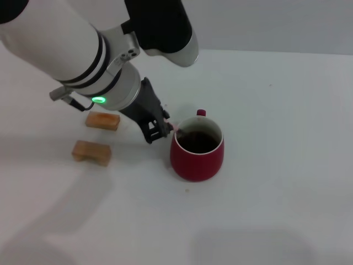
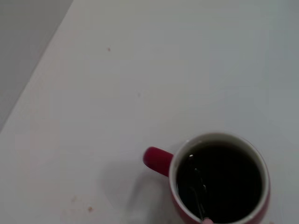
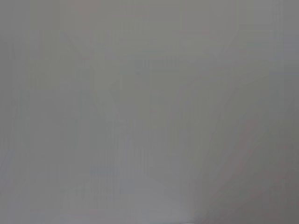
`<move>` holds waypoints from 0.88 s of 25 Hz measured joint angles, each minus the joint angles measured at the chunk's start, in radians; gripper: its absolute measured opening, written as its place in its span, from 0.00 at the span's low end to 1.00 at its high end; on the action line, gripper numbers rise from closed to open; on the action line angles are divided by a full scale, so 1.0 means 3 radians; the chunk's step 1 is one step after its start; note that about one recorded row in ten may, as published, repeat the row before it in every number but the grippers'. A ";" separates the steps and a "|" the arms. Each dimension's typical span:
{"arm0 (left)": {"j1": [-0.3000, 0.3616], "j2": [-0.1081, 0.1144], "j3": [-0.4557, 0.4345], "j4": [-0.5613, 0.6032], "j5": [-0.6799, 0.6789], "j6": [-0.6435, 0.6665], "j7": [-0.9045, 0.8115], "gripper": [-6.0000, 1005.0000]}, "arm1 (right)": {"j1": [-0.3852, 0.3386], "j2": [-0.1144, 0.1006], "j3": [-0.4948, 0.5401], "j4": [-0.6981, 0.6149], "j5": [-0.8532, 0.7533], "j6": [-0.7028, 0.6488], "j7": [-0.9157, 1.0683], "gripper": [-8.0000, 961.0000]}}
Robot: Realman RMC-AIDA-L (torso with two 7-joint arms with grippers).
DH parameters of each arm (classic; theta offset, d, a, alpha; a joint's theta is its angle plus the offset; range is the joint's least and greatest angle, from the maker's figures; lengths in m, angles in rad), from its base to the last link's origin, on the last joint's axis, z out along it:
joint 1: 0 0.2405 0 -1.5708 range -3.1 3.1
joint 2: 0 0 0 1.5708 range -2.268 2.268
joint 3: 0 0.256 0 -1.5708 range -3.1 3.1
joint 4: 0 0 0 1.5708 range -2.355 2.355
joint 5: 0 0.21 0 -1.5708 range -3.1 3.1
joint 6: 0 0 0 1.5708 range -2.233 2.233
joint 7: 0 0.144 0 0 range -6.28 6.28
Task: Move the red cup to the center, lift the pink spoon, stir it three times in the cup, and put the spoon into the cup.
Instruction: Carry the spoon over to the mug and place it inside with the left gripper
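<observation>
One arm is working for me: the left gripper [image 1: 165, 131] sits at the red cup's [image 1: 197, 157] nine o'clock rim, clamped on the pink spoon [image 1: 177, 130], whose bowl dips into the dark liquid. I judge the spoon light and slippery, best pinched high on its handle. The right gripper stays out of sight.

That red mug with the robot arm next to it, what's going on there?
The robot's left tool is at the rim of the red cup, holding the pink spoon so it slants down into the dark liquid. The left wrist view shows the spoon's metal end under the surface. The cup stands on the white table, and two wooden blocks lie to the robot's left of it. The right arm is out of sight.
</observation>
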 joint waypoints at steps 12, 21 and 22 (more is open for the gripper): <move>-0.0205 -0.0014 0.0051 0.0091 -0.0040 0.0135 0.0048 0.17 | 0.0007 0.0003 0.0000 0.0011 0.0002 0.0000 0.0000 0.01; -0.0172 -0.0018 0.0198 -0.0085 -0.0212 0.0072 0.0045 0.17 | 0.0039 -0.0001 0.0000 0.0010 0.0009 0.0027 0.0000 0.01; -0.0157 -0.0018 0.0199 -0.0115 -0.0216 0.0053 0.0039 0.17 | 0.0042 -0.0002 0.0000 0.0009 0.0006 0.0029 0.0000 0.01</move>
